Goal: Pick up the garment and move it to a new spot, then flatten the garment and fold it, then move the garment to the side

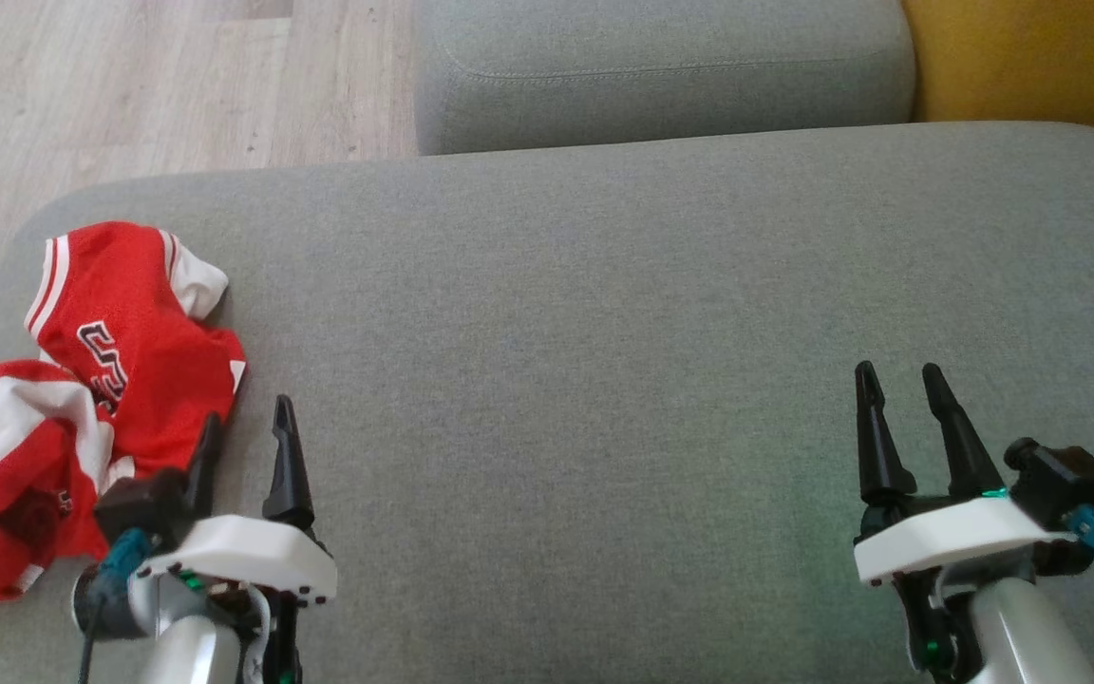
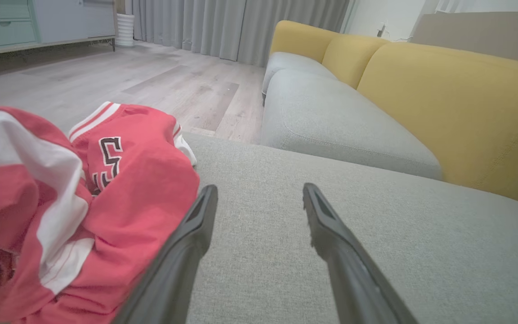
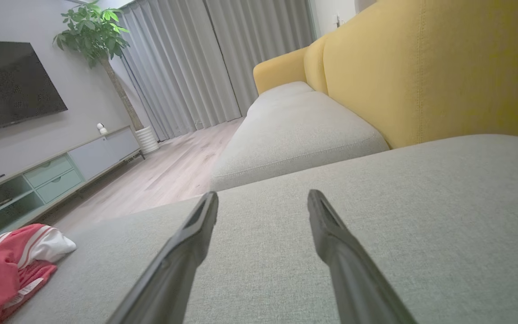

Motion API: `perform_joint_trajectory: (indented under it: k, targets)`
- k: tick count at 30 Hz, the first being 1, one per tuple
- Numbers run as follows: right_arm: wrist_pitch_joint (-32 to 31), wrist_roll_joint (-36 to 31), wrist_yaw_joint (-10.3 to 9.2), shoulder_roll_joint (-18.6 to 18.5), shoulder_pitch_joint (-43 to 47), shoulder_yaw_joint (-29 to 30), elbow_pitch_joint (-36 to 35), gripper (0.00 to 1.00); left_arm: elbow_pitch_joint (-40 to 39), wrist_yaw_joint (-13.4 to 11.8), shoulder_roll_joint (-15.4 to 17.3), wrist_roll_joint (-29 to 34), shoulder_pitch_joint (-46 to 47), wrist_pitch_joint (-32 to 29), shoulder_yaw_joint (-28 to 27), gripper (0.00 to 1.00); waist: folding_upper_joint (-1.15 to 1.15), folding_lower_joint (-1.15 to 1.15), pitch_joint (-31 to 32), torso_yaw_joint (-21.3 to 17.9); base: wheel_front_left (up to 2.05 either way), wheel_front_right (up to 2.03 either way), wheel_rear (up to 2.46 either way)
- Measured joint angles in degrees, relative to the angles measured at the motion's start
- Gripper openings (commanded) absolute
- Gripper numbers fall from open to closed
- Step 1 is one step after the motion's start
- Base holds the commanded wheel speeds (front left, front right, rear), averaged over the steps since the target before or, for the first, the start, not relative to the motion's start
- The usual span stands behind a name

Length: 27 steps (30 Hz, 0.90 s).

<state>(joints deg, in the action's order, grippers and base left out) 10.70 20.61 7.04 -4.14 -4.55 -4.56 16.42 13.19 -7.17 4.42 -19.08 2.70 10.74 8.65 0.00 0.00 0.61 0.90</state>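
- While both grippers hover over the grey seat cushion (image 1: 556,313), the garment (image 1: 129,323) lies crumpled on that cushion's left end, close to its left edge.
- Garment condition: red fabric with white bands and dark lettering, bunched into 2 lumps. It is neither flattened nor folded.
- Left gripper (image 1: 249,410): located above the cushion's near-left area. The jaws are apart with nothing between them. Its outer finger stands just beside the garment; whether they touch cannot be determined.
- Left wrist view: the left gripper (image 2: 259,189) points along the cushion (image 2: 376,252), with the garment (image 2: 142,193) just beside 1 finger.
- Right gripper (image 1: 896,369): located above the cushion's near-right area. The jaws are apart and empty.
- Right wrist view: bare cushion (image 3: 421,202) fabric shows between the 2 fingers of the right gripper (image 3: 262,194). The garment (image 3: 2,274) lies at the cushion's opposite end.
- Beyond the cushion's far edge: a second grey cushion (image 1: 661,66), a yellow backrest (image 1: 1031,57) and a wood floor (image 1: 129,85).
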Motion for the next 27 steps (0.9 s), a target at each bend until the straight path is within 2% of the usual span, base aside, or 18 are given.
perform_joint_trajectory:
  k: [21,27]
  targets:
    - [3.5,-14.9,0.00,0.5,-1.2,1.2,0.4,1.00,-1.3,-0.9,0.0,14.0,0.0,3.5,0.0,1.00,0.00,0.00,0.1,-0.2,0.00,0.00,0.00]
    - [3.5,-15.6,0.01,0.7,-2.2,0.9,0.5,1.00,-1.4,-0.8,-0.1,15.0,0.0,3.5,-0.2,1.00,0.00,0.00,0.2,-0.3,0.00,0.00,0.00]
